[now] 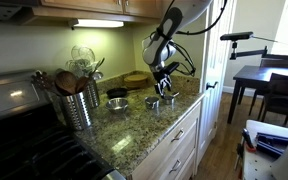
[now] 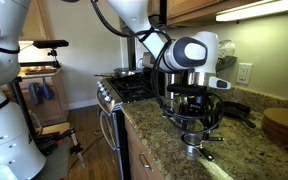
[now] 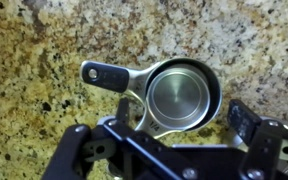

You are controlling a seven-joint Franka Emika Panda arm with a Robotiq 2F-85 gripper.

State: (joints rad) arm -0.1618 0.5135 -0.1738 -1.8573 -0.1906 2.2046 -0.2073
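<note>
Tool: the tool [image 2: 191,128] is released, its jaws spread wide, hovering just above the cups [image 3: 182,95] and touching nothing.
Cups: two small steel measuring cups, nested, bowl up, flat on the speckled stone surface [image 3: 34,60], directly below the tool.
Handling: probably light, stiff and smooth; they may skid on the stone or slip from a pinch.
Hold: best across the flat dark handle [image 3: 106,74], which points left in the wrist view, or over 1 side of the rim.

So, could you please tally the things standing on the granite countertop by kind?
Steel measuring cups: 2
Other small metal cups: 1
Metal bowl: 1
Metal utensil holders: 2
Round wooden board: 1
Black pan: 1
Total: 8
</note>
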